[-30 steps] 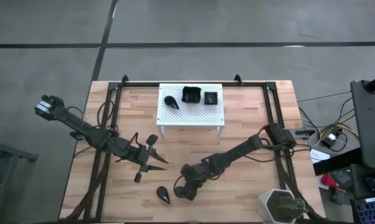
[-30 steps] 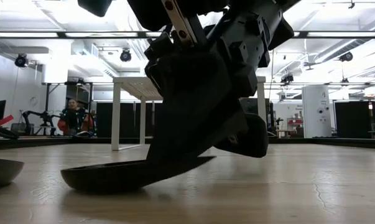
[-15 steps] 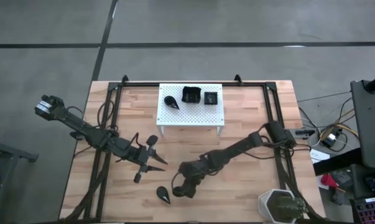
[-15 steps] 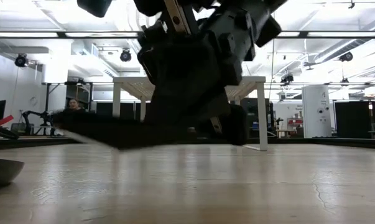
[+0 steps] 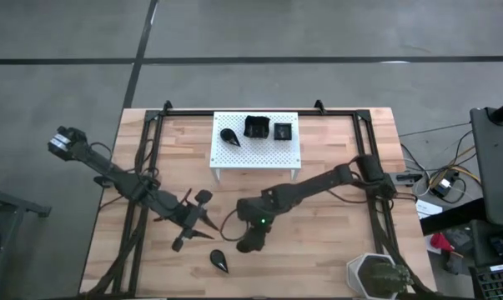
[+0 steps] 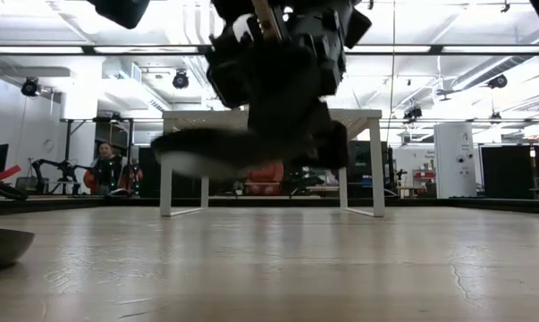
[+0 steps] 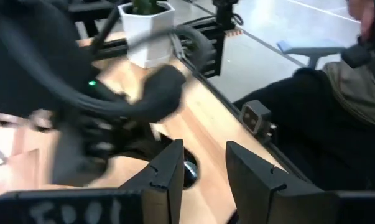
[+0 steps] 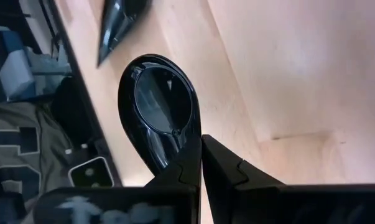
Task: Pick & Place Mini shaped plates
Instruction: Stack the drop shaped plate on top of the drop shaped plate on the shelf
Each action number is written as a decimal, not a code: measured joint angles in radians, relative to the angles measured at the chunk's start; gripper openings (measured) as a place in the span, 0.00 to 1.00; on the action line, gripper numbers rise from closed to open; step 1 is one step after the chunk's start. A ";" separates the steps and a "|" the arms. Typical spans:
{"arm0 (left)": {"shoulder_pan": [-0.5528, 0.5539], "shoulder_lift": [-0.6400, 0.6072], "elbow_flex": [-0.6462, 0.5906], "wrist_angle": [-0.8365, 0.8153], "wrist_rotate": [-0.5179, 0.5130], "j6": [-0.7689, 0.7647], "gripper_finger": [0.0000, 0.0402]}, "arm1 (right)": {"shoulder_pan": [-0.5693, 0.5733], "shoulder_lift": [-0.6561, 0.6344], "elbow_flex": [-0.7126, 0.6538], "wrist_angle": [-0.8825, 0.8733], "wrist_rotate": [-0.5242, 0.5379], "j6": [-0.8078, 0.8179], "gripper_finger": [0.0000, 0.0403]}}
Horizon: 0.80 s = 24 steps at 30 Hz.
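My right gripper [image 5: 248, 240] is shut on a glossy black teardrop mini plate [image 8: 159, 102] and carries it above the middle of the table; in the low view the plate [image 6: 217, 152] shows blurred, well above the wood. A second teardrop plate [image 5: 220, 261] lies flat on the table near the front edge. Three more black plates sit on the white perforated stand [image 5: 234, 154]: a teardrop [image 5: 228, 135], a raised-rim square [image 5: 256, 127] and a small square [image 5: 283, 131]. My left gripper [image 5: 193, 227] hovers open left of the right one, nothing between its fingers [image 7: 170, 175]. My right gripper pinches the teardrop plate's narrow end [image 8: 175, 146] between its two fingers [image 8: 190, 167]. The fingers slant down from the table's right, along the plate's length. The plate juts out past the fingertips, round end foremost, hollow side up and lifted clear of the table.
A hexagonal pot [image 5: 374, 275] with a plant stands at the near right corner. Black frame rails [image 5: 141, 192] run along both sides of the table. The dark edge of another dish [image 6: 1, 246] shows at the low view's left. Bare wood [image 5: 326, 242] lies right of the grippers.
My right gripper has risen and drawn back toward the far edge, turning as it went. The teardrop plate, which lay on the wood, now hangs clear of the table. My left gripper has swung a little toward the near edge.
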 joint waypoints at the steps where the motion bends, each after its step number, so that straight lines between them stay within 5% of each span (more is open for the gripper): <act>1: -0.008 0.002 0.000 0.001 0.000 -0.004 0.28 | -0.005 -0.005 0.005 -0.009 -0.002 -0.007 0.02; 24: -0.059 0.005 -0.005 -0.008 -0.016 -0.075 0.28 | -0.056 -0.027 0.040 -0.080 -0.116 -0.047 0.02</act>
